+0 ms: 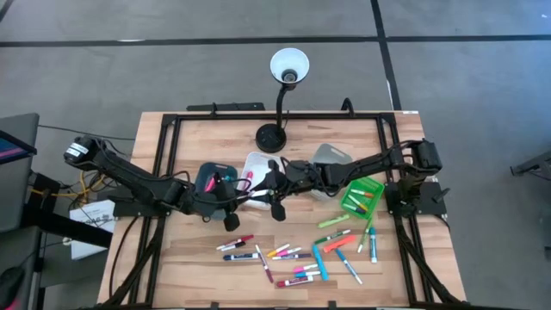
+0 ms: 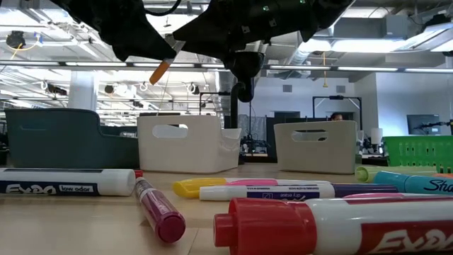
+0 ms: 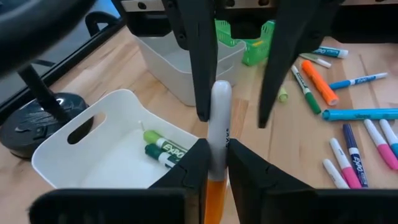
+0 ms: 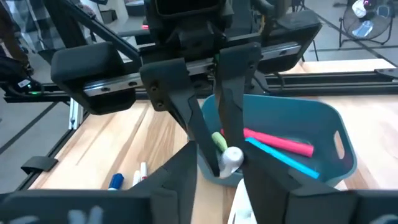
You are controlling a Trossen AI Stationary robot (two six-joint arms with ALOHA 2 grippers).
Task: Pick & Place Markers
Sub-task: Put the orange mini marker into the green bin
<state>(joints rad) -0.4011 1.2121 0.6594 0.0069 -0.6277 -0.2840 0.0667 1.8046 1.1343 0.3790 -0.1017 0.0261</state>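
Note:
My left gripper is shut on a marker with a white barrel and an orange end, held in the air over the near rim of the white bin. My right gripper is open. Its fingers stand on either side of the marker's white free end; whether one touches it, I cannot tell. In the low view the orange end sticks out below the dark grippers. Many more markers lie flat on the near part of the table. My left gripper pinches the marker's white barrel between its two fingers, just ahead of the orange end. The marker lies roughly along the fingers, its white end reaching out past their tips toward the right gripper. It is lifted clear of table and bins, tilted with the orange end lower.
A teal bin holds pink, blue and green markers. The white bin holds green markers. A grey bin and a green bin stand to the right. A black lamp base stands behind the bins. Black frame rails edge the table.

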